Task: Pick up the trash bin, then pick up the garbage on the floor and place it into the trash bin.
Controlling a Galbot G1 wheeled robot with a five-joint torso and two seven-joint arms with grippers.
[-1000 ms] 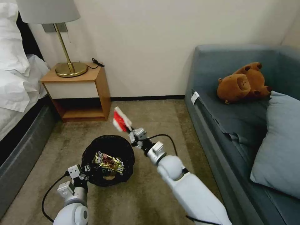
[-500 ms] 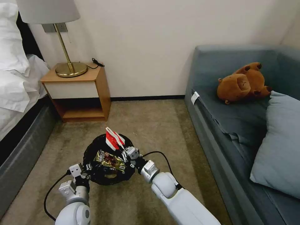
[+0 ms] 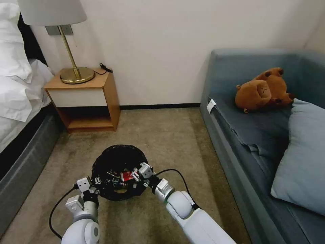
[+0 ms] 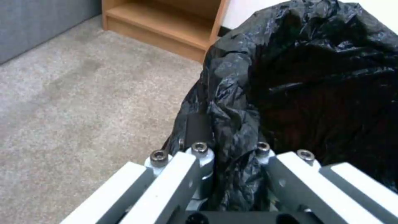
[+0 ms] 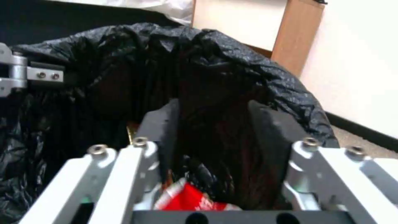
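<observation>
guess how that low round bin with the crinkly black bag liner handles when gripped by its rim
The black-lined trash bin probably feels light: the left gripper holds it by the rim alone. The crinkled liner looks thin and slippery, so it may slide. The right gripper is open above the red-and-white paper cup.

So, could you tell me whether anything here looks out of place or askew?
Only small things stand out. The brown plush toy lies tipped over on the sofa. The trash bin is held by the left gripper, clamped on its bag-covered rim, and the right gripper hangs open above the red-and-white paper cup inside.
</observation>
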